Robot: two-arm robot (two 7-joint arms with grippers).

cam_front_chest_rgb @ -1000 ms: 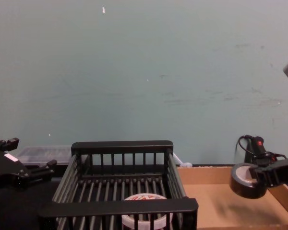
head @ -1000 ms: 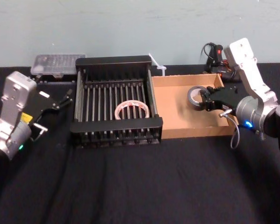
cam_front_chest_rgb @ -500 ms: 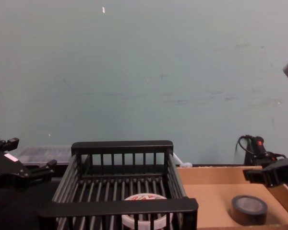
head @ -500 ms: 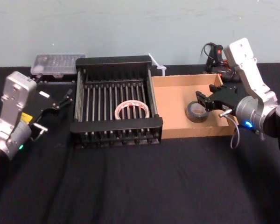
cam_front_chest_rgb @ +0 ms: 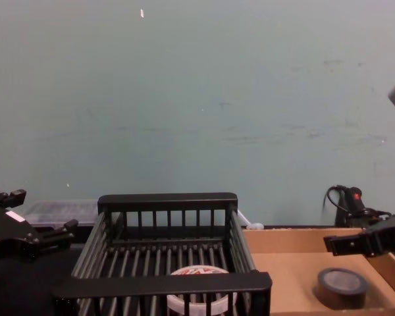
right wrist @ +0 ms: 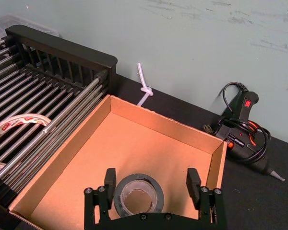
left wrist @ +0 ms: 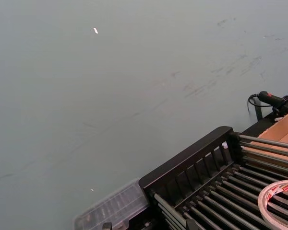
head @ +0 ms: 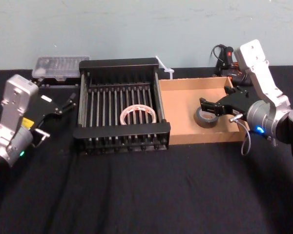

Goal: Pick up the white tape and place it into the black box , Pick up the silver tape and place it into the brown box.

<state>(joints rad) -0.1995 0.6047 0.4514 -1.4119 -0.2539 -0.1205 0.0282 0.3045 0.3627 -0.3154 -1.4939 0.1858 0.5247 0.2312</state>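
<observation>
One silver tape [head: 205,117] dropped in brown box [head: 185,139], right pincer [right wrist: 151,176] spread

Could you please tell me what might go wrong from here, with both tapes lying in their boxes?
1. The right gripper hangs open just above the silver tape, close to the right wall of the brown box; pulling back, a finger might clip that wall and shift the box.
2. A finger might also catch the roll and tip it.
The white tape lies in the black box; the left gripper is parked open beside it.
</observation>
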